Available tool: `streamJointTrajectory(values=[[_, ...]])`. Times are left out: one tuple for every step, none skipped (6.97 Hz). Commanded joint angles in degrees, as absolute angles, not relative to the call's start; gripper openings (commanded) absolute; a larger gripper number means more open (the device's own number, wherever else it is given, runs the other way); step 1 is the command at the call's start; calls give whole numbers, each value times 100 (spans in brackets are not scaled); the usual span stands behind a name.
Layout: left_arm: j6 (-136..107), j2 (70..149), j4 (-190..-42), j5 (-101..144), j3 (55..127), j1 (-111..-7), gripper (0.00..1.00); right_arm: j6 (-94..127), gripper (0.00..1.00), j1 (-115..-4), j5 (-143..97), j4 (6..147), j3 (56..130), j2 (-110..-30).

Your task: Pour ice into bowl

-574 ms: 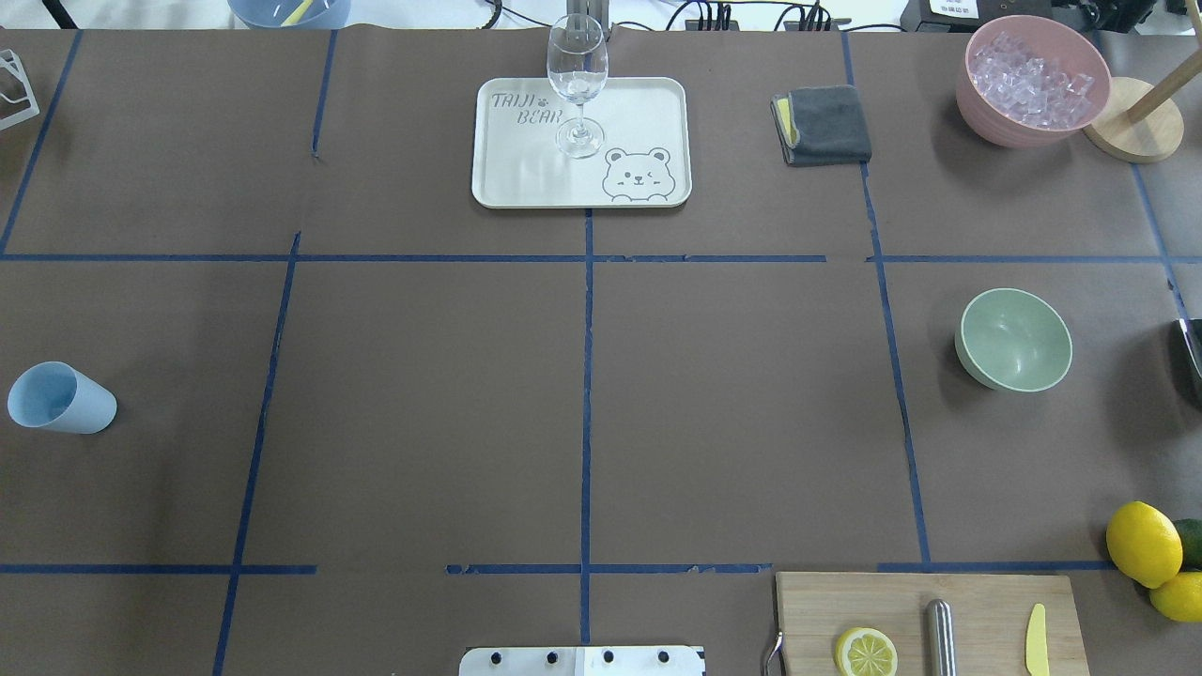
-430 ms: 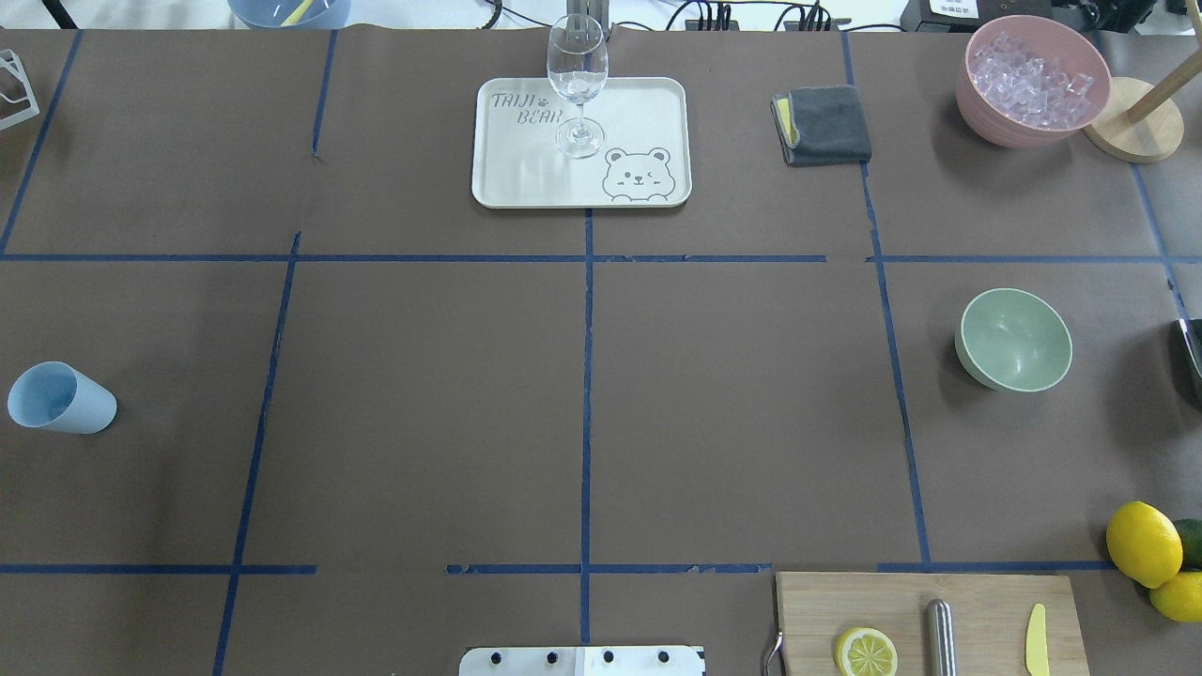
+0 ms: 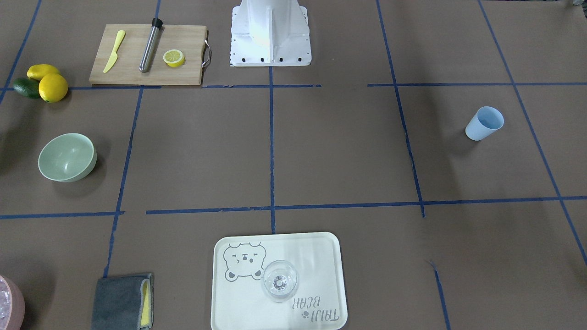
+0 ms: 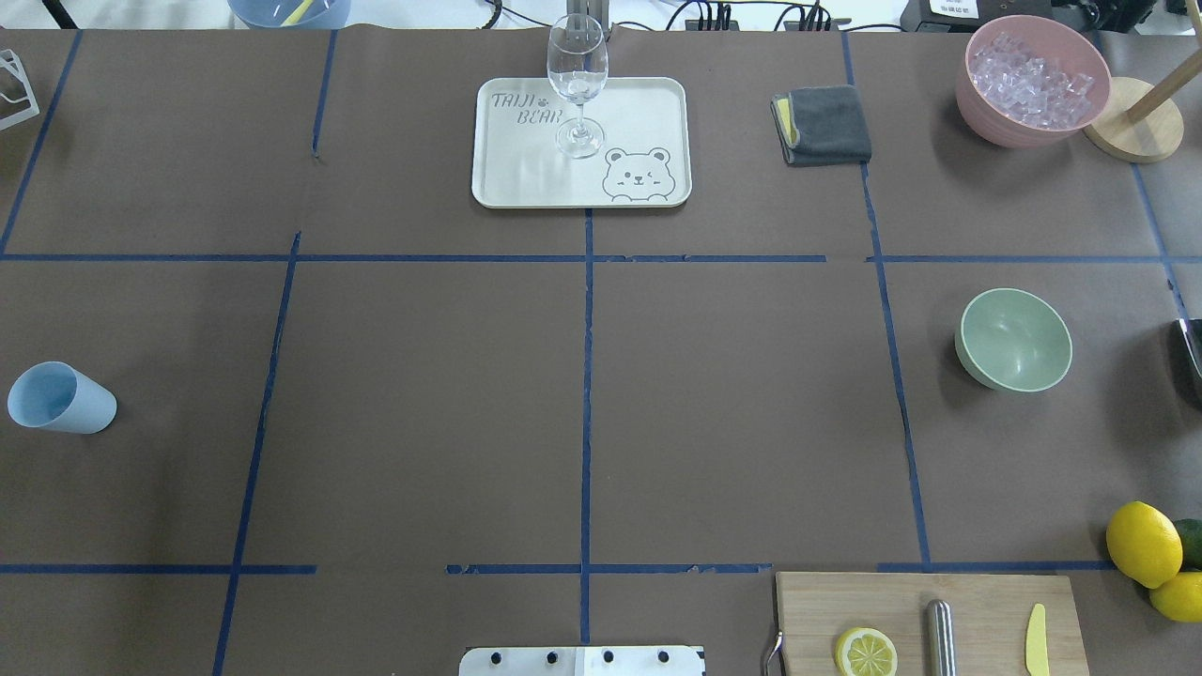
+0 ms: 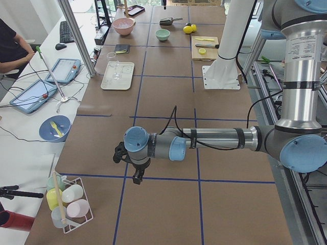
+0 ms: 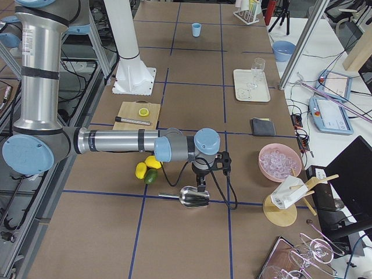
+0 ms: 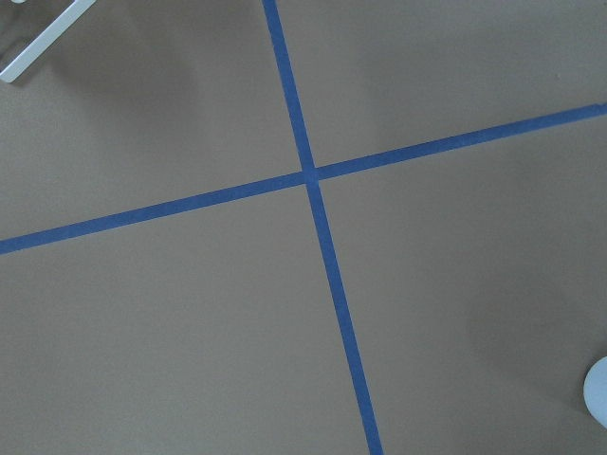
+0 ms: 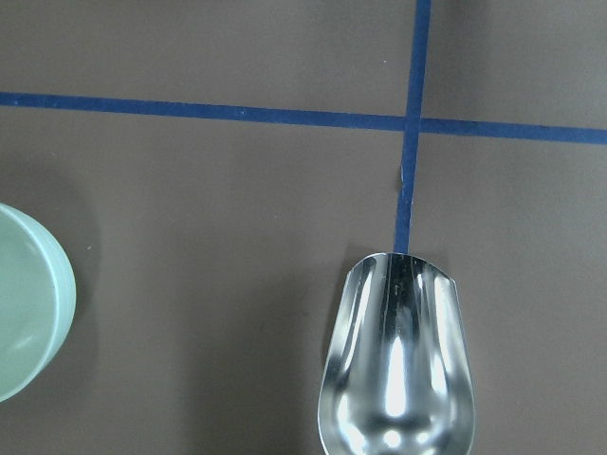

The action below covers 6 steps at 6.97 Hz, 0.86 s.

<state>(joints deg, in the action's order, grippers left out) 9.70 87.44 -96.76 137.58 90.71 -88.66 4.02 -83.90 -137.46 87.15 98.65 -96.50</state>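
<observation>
The mint-green bowl (image 4: 1014,340) stands empty at the table's right; it also shows in the front view (image 3: 67,157) and at the right wrist view's left edge (image 8: 28,303). No loose heap of ice is in view. A shiny metal scoop (image 8: 398,379) lies empty on the table to the right of the bowl. My right gripper (image 6: 200,185) hangs just above the scoop (image 6: 195,197); I cannot tell if it is open or shut. My left gripper (image 5: 137,176) hangs over bare table far to the left; I cannot tell its state.
A pink container (image 4: 1033,80) with clear cubes stands at the back right by a wooden stand (image 4: 1132,131). A wine glass (image 4: 577,84) stands on a tray (image 4: 648,113). Also here: a grey cloth (image 4: 824,125), lemons (image 4: 1144,543), a cutting board (image 4: 977,601) and an upright blue cup (image 4: 58,398).
</observation>
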Motion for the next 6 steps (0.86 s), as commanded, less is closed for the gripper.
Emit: streamJointTrajectory(values=[[1011,8728,-9703,13746,9106,-8859,100,492,100,-8367,-13755,8719,9844,-9598],[1037,8710,-9694,13746,9123,-8859,100,492,100,-8341,-13764,8710,9774,-9580],[1037,8693,-9703,13746,9123,-8851,100,483,100,-8202,-13764,8458,9765,-9563],[1037,8692,-9712,13755,9114,-8851,100,492,100,-7669,-13755,7942,9730,-9563],[1046,8684,-9712,13781,9123,-8851,100,936,100,-7360,-13746,7745,9729,-9545],[1037,8684,-9721,13781,9123,-8851,100,1654,100,-7078,-13729,7326,9721,-9432]])
